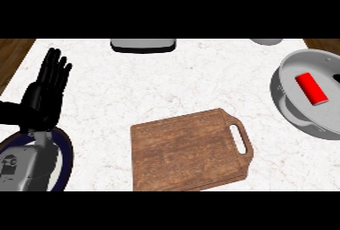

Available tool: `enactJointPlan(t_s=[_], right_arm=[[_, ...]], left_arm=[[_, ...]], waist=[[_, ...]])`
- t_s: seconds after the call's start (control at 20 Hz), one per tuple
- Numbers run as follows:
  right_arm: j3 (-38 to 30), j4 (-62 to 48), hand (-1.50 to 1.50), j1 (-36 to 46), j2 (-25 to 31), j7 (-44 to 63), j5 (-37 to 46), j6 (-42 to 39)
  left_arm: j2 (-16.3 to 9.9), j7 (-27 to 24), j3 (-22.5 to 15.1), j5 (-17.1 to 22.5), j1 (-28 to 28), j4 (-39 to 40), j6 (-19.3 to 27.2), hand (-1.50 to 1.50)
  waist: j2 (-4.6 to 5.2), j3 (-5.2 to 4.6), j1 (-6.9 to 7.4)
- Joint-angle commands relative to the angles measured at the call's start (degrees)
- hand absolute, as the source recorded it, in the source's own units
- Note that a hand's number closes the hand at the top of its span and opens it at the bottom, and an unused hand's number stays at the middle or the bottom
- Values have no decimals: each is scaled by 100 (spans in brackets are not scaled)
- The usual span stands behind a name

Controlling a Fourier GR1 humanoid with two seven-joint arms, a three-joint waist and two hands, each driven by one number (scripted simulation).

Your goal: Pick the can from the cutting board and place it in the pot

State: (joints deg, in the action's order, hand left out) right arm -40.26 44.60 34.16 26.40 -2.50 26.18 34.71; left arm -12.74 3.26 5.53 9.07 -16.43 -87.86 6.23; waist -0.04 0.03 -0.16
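The single head view looked steeply down, from close above, at the white marbled surface point(166, 85).

Red can point(311, 88) lies in the pot point(290, 74); cutting board point(189, 150) bare.

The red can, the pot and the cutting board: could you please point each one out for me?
red can point(311, 88), head view, middle of its side.
pot point(289, 67), head view, upper left rim.
cutting board point(182, 155), head view, bare centre.
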Motion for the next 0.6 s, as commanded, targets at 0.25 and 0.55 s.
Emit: enactJointPlan(t_s=[0.25,0.55], right_arm=[[-811,706,-150,-1130,117,-1252,-1542,-463],[-1245,1432,-150,-2308,138,-1540,-2260,-1121]], left_arm=[[147,126,-35,-147,-283,148,164,0],[99,-176,87,-97,-19,124,-28,0]], waist=[[5,1,-22],[1,0,-45]])
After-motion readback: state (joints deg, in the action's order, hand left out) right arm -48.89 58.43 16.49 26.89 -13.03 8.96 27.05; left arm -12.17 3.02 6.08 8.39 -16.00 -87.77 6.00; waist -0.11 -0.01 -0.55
